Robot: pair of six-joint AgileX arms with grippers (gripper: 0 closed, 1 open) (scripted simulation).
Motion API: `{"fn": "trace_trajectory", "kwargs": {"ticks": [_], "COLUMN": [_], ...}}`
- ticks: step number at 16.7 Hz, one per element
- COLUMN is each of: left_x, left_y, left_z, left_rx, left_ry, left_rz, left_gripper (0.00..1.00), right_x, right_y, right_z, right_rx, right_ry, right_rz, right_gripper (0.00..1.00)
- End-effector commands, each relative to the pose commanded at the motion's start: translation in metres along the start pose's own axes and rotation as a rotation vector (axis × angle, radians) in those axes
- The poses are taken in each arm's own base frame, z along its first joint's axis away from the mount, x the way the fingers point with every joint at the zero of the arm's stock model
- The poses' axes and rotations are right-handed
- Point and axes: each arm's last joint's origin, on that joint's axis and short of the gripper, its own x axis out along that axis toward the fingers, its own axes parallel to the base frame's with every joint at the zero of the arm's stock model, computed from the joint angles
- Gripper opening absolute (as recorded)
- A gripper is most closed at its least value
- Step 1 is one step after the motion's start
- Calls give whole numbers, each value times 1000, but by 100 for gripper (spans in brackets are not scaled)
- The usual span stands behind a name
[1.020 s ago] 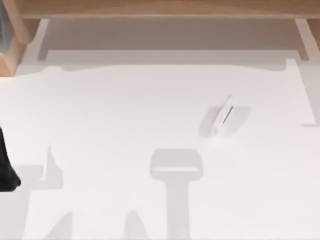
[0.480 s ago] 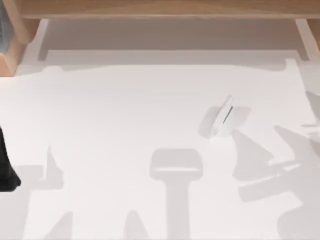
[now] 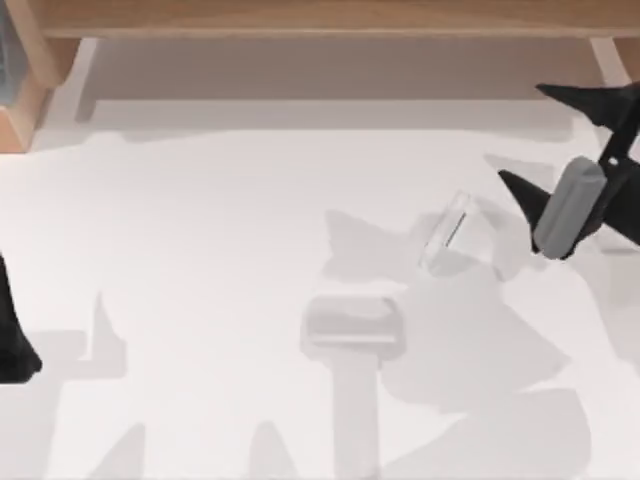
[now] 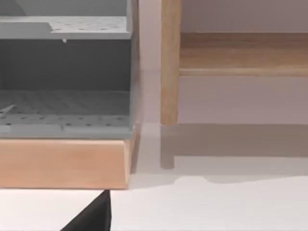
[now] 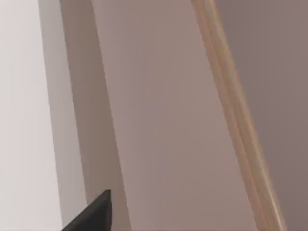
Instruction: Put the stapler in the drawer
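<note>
Spreading its two dark fingers wide apart, our right gripper (image 3: 535, 140) hangs over the table (image 3: 200, 220) at about two o'clock, holding nothing. At its eight o'clock, near but apart, the stapler (image 3: 447, 232) lies slantwise on the white top. Our left arm (image 3: 12, 335) sits parked at nine o'clock.

The small slim white bar-shaped stapler (image 3: 446, 231) lies on the flat white table (image 3: 220, 230), right of the middle. The right arm's black 2-finger gripper (image 3: 528, 140) is near it, at its 2 o'clock. The long wooden shelf rail (image 3: 320, 17) runs behind both. The left arm's black gripper (image 3: 12, 335) sits at the table's left edge, at the stapler's 9 o'clock.
</note>
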Motion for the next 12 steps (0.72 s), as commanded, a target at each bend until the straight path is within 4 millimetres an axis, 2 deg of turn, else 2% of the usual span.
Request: {"fn": "trace_trajectory", "kwargs": {"ticks": [2, 5, 7, 9, 12], "left_x": [0, 0, 0, 0, 0], "left_y": [0, 0, 0, 0, 0], "left_z": [0, 0, 0, 0, 0], "left_rx": [0, 0, 0, 0, 0], "left_ry": [0, 0, 0, 0, 0], "left_rz": [0, 0, 0, 0, 0], "left_gripper": [100, 100, 100, 100, 100], "right_x": [23, 53, 71, 85, 100], "right_y": [12, 11, -7, -34, -80], "right_z": [-2, -17, -29, -38, -37], "right_rx": [216, 573, 834, 1112, 1510], "right_ry": [76, 253, 387, 529, 757], "right_rz": [83, 154, 159, 138, 91], "right_gripper": [100, 100, 100, 100, 100]}}
